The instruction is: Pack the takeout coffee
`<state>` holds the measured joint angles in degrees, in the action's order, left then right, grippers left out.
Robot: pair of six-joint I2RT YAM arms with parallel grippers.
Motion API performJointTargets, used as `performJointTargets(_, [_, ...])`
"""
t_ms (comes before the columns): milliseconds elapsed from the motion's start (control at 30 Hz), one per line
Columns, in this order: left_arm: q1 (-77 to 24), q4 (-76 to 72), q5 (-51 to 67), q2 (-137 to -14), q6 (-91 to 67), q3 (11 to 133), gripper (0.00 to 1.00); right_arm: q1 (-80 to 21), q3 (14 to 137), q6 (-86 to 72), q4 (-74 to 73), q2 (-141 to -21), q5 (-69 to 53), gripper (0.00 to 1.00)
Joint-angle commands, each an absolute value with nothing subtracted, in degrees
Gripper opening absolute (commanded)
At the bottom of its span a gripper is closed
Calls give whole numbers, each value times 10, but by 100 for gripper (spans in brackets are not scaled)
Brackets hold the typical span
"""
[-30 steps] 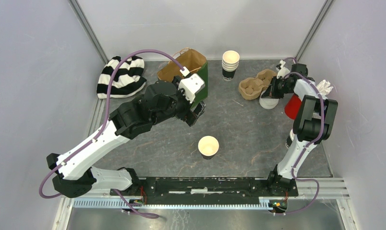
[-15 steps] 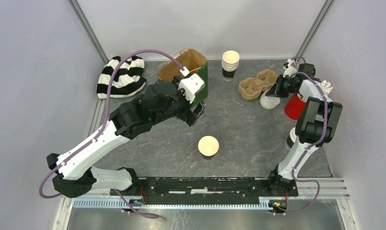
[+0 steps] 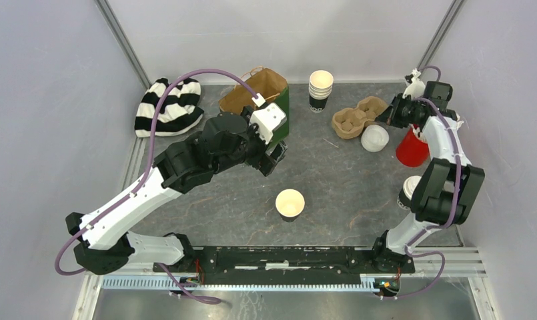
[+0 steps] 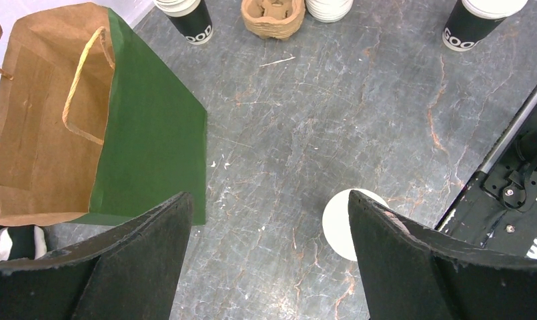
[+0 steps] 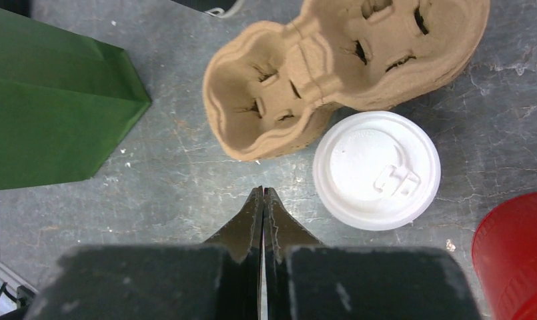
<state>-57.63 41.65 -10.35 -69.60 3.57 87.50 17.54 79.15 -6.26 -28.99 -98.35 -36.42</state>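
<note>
Grey worktop (image 3: 345, 180) | open cup (image 3: 290, 203) dead centre, lid (image 5: 377, 170) at 2 o'clock | left hand (image 4: 269, 200) released, 11 o'clock of cup | right hand (image 5: 263, 193) clenched empty beside lid | risk: flat lid skids from pinch; unlidded cup tips if nudged

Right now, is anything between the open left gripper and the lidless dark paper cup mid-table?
Nothing visible. Bare grey tabletop lies between the left gripper and the lidless dark paper cup. The green paper bag stands on the gripper's far side, off that path.
</note>
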Motion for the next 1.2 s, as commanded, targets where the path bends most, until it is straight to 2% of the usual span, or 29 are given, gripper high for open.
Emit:
performJointTargets(0, [-579, 404, -104, -699, 62, 900, 92, 177, 753, -107, -233, -917, -383, 0])
performJointTargets(100, [-579, 404, -102, -701, 60, 902, 92, 177, 728, -108, -210, -904, -379, 0])
performJointTargets(233, [-579, 400, -96, -703, 57, 902, 92, 166, 766, -48, -269, -961, -335, 14])
performJointTargets(333, [-581, 401, -97, -702, 56, 902, 92, 159, 764, -40, -259, -992, -332, 32])
performJointTargets(533, [-582, 403, -97, -704, 57, 903, 92, 147, 780, -25, -258, -1042, -329, 44])
performJointTargets(1167, [-581, 405, -97, -707, 59, 904, 92, 143, 802, -26, -249, -1095, -333, 40])
